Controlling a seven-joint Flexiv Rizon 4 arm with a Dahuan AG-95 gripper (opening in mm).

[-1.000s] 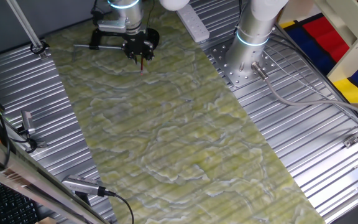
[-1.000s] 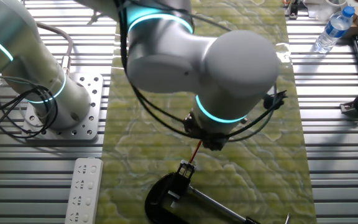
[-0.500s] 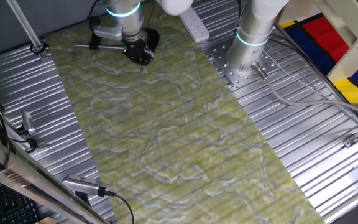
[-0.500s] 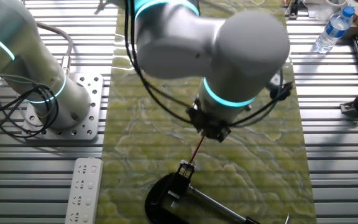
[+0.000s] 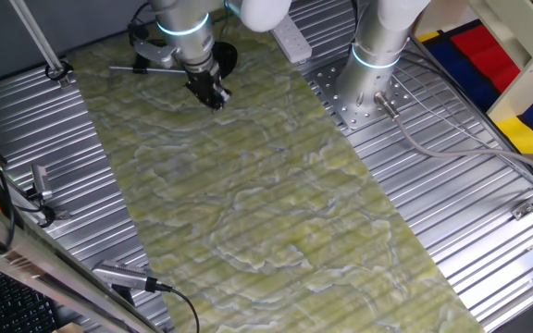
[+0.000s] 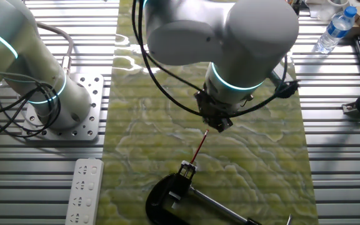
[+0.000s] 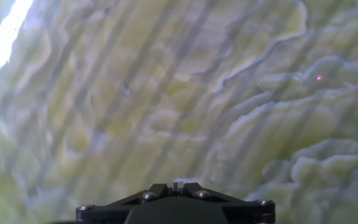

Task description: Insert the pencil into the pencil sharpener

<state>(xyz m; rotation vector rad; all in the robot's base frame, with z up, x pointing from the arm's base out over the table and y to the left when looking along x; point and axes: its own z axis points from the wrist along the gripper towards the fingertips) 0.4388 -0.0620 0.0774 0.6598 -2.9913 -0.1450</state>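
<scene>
My gripper (image 6: 212, 127) hangs tilted over the green mat and is shut on nothing, just clear of the top end of the thin red pencil (image 6: 199, 148). The pencil slants down and to the left, and its tip ends just above a small black block (image 6: 186, 170) at the rim of the black round pencil sharpener (image 6: 158, 190). In one fixed view the gripper (image 5: 213, 98) is just in front of the sharpener (image 5: 225, 55), and the pencil is too thin to make out. In the hand view the gripper (image 7: 175, 185) has its jaws closed on nothing, with only mat beyond.
A long grey metal rod (image 6: 220, 206) sticks out from the sharpener. A white power strip (image 6: 85, 190) lies on the ribbed metal table beside the green mat (image 6: 255, 162). The arm's base (image 6: 49, 100) stands at the left. A water bottle (image 6: 333, 31) is at the far right.
The hand has risen and swung away from the sharpener while tilting. The pencil is no longer gripped and now shows longer, with its tip still near the black block.
</scene>
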